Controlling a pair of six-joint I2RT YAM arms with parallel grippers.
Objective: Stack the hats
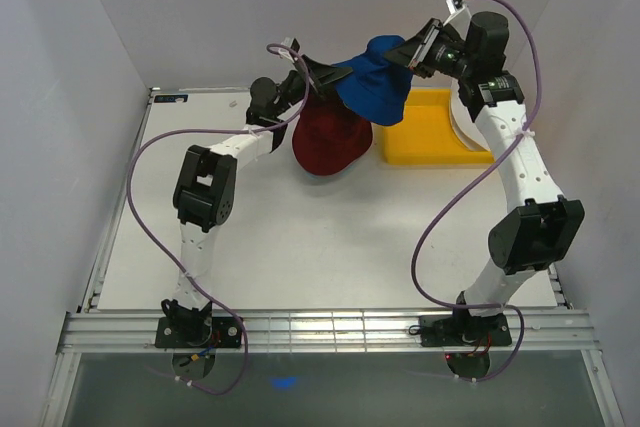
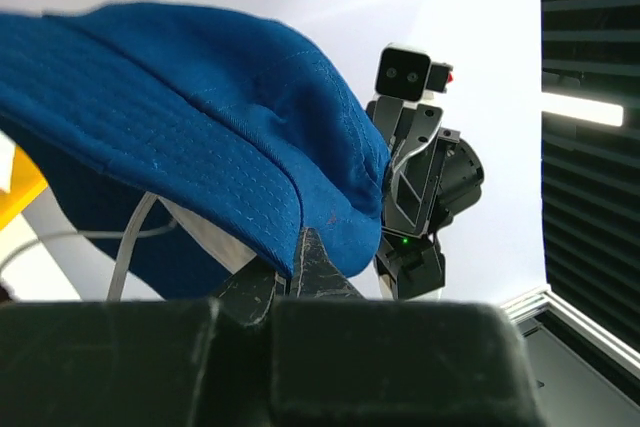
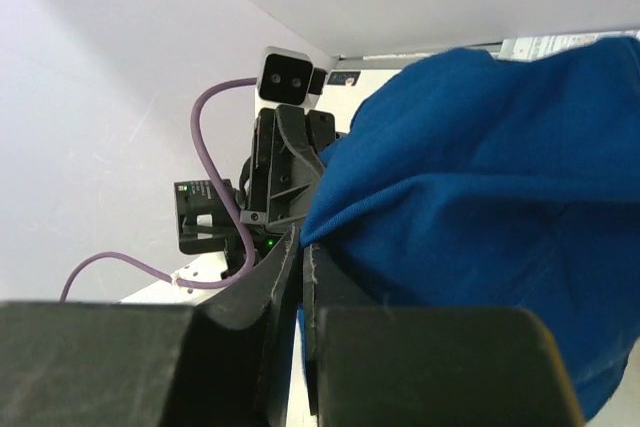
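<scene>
A blue hat (image 1: 378, 79) hangs in the air at the back of the table, stretched between both grippers. My left gripper (image 1: 337, 74) is shut on its left brim. The left wrist view shows the brim (image 2: 330, 217) pinched at the fingertips of that gripper (image 2: 296, 252). My right gripper (image 1: 413, 54) is shut on the opposite edge, and the right wrist view shows blue fabric (image 3: 480, 177) caught at that gripper (image 3: 303, 247). A dark red hat (image 1: 330, 142) sits on the table just below and left of the blue one, partly covered by it.
A yellow tray (image 1: 430, 135) lies at the back right, under the right arm, with something white (image 1: 462, 125) at its right side. White walls close in the table at the back and on both sides.
</scene>
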